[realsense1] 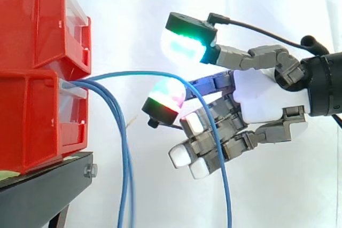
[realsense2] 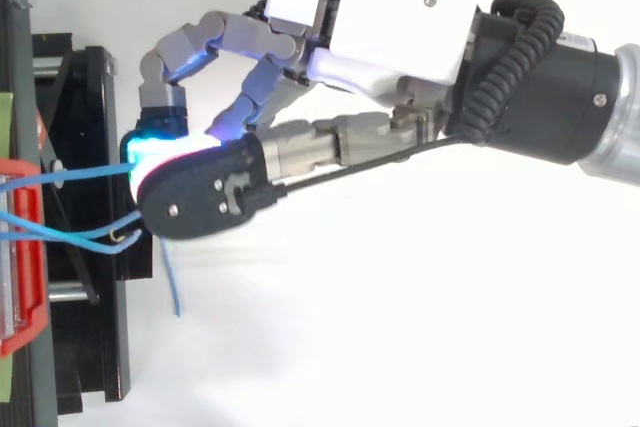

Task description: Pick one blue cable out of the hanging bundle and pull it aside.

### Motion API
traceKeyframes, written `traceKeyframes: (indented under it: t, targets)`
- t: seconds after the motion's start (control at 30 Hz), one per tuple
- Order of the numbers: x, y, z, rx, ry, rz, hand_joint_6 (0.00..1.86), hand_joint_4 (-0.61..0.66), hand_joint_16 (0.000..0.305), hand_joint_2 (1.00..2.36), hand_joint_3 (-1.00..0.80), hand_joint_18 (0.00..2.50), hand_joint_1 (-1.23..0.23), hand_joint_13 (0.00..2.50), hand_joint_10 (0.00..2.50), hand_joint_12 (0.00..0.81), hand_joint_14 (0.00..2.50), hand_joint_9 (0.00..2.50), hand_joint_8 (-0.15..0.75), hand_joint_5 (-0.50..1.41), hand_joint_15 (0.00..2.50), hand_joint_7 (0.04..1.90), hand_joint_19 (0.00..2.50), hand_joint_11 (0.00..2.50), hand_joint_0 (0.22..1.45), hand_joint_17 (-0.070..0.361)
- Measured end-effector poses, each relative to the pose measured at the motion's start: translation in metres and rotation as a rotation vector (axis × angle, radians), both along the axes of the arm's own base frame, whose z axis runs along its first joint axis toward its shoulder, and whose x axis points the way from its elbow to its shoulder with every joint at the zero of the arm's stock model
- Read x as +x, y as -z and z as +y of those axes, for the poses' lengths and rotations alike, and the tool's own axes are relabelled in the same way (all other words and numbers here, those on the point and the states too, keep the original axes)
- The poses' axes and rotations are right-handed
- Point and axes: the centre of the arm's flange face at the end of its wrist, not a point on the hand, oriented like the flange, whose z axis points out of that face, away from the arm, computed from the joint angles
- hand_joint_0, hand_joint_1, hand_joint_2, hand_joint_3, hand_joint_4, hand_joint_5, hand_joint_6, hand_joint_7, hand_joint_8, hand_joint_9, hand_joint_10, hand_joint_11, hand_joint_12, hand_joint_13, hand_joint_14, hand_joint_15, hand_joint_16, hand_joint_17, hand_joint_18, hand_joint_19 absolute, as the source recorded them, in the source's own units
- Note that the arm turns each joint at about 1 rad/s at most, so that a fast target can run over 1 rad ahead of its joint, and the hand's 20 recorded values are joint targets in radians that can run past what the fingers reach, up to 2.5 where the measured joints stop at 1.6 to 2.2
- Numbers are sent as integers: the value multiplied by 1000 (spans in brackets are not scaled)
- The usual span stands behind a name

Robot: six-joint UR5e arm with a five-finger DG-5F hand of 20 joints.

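Fingers [realsense1: 187,44] of the hand [realsense1: 262,97] are apart on either side of one blue cable [realsense1: 133,72], not yet squeezing it. From the side, the cable leaves the lower of the two stacked red bins [realsense1: 32,25] and arches to the right between a green-glowing pad above and a red-and-magenta pad below. It lies close over the lower pad, with a gap under the upper one, then drops across the front of the bent lower fingers. The other blue cables [realsense1: 126,174] hang straight down beside the black stand [realsense1: 43,190], apart from it lower down. From above, the black back of the upper fingertip covers that gap, so the cable simply meets the cyan glow. Only a short blue stretch shows below the fingertip.
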Motion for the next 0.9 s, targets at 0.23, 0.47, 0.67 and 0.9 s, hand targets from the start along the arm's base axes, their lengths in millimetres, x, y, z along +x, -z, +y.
traceKeyframes:
  t: [0.23,0.47,0.67,0.9]
  targets:
    - [-2,-5,-1,0,0,2,835,68,47,1015,-300,771,-610,896,22,381,18,1134,280,-129,462,1206,474,688,558,107]
    - [-6,-9,-2,-3,1,20,899,57,46,1022,-131,786,-687,914,20,379,17,1132,282,-132,463,1223,454,690,575,104]
    - [-7,-9,-3,-4,1,29,908,17,51,1019,-56,869,-741,947,20,399,16,1177,301,-109,455,1226,405,677,593,115]
    - [-8,-9,-5,-4,3,30,905,0,52,1017,-40,866,-753,927,20,403,15,1164,303,-101,442,1225,381,653,596,117]
